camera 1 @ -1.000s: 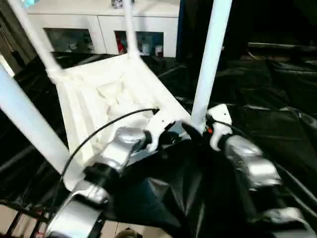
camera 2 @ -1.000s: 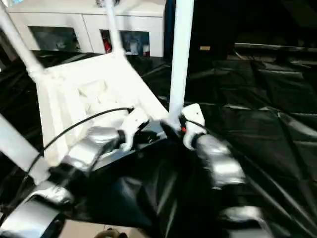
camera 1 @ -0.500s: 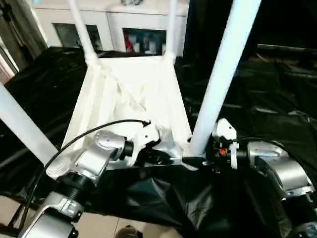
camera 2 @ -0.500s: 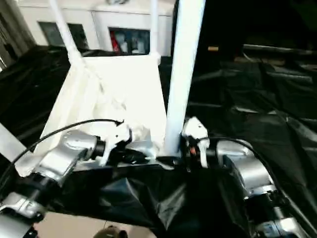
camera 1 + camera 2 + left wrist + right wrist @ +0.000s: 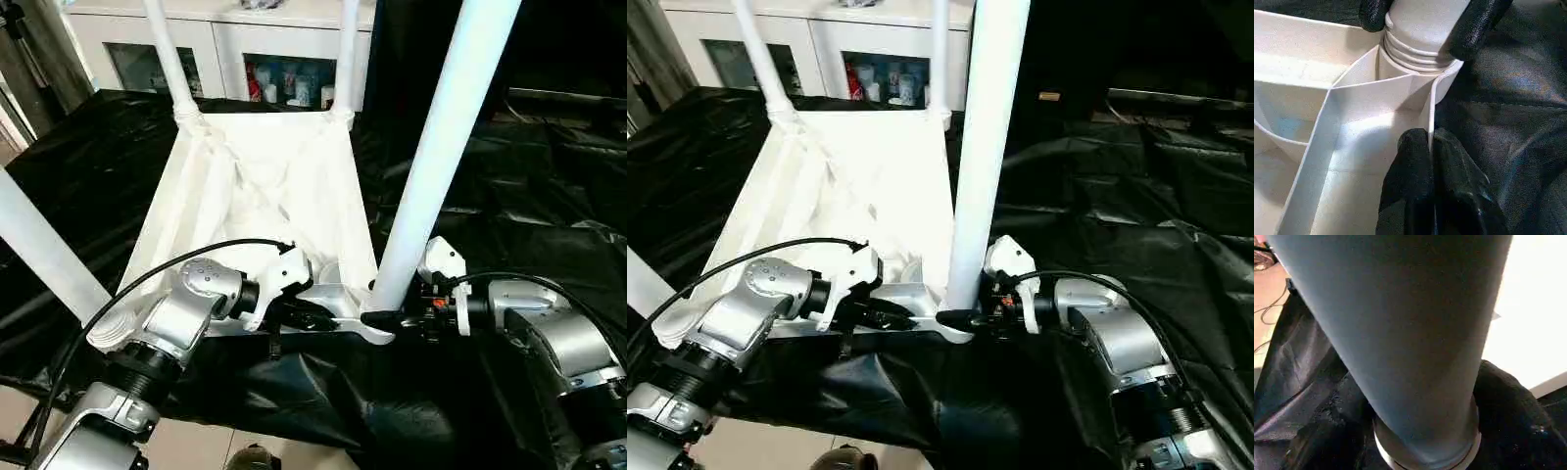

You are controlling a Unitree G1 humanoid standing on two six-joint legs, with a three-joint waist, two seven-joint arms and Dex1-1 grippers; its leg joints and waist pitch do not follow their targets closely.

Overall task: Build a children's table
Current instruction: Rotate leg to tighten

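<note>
1. Left eye view: the children's tabletop lies upside down on the black-draped counter, its ribbed underside facing up and four white legs standing from its corners.
2. The near right leg rises toward 12 o'clock and is cut off by the frame's top; its base sits in the corner socket at the tabletop's 5 o'clock corner.
3. The near left leg runs off toward 10 o'clock, and its upper end is out of frame.
4. The two far legs, at 11 o'clock and 1 o'clock, are also cut short at the top.
5. The left gripper has its jaws closed on the thin edge wall of the tabletop, just beside that near right socket.
6. The right gripper reaches in from 3 o'clock with one black finger on either side of the near right leg at its ribbed base; whether they press it or merely flank it is hard to make out.
7. A white cabinet stands beyond the counter at 12 o'clock; its shelf contents are too small to identify.
</note>
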